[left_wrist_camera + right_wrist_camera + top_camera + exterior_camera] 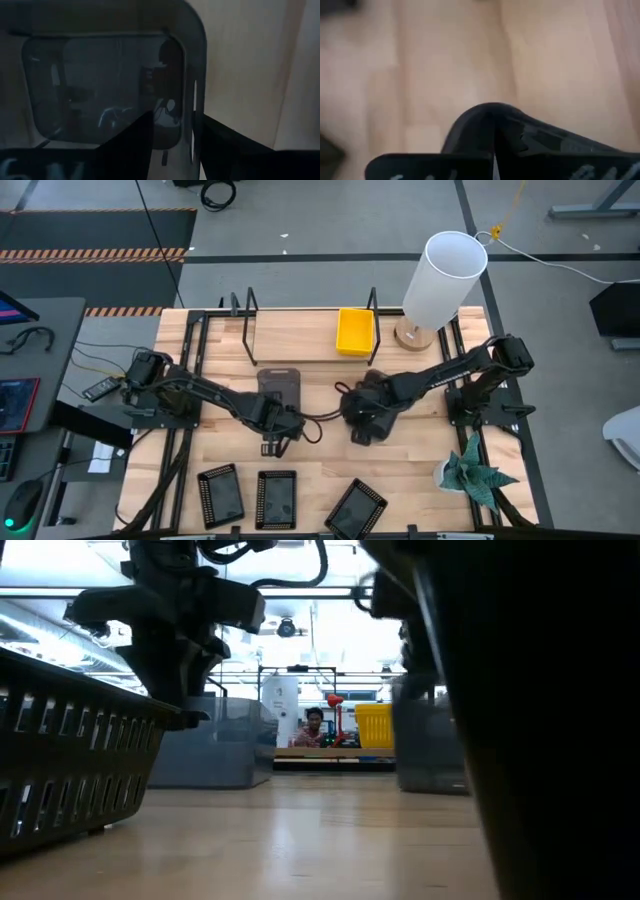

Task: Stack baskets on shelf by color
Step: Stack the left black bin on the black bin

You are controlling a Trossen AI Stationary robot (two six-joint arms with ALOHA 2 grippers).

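Note:
A grey basket (280, 387) sits on the table just in front of the shelf (300, 335), and it fills the left wrist view (100, 85). My left gripper (275, 423) is at the basket's near wall and is closing on it. A yellow basket (356, 330) stands on the shelf board, also seen in the low view (373, 727). My right gripper (362, 425) is shut and empty, hovering over a second grey basket to the right of the left one. Three black mesh baskets (276, 500) lie along the table's near edge. My left gripper is closing on the grey basket's near wall (192, 100), one finger (135, 145) inside the basket and one finger (225, 145) outside. It comes from above, slanting in from the near side. The basket (210, 745) appears to sit flat on the table.
A white lamp (445, 280) stands at the shelf's right end, and a potted plant (470, 470) is at the near right corner. Black wire uprights (250, 310) frame the shelf. Another grey shape (430, 735) shows in the low view. A person (315, 725) is far behind.

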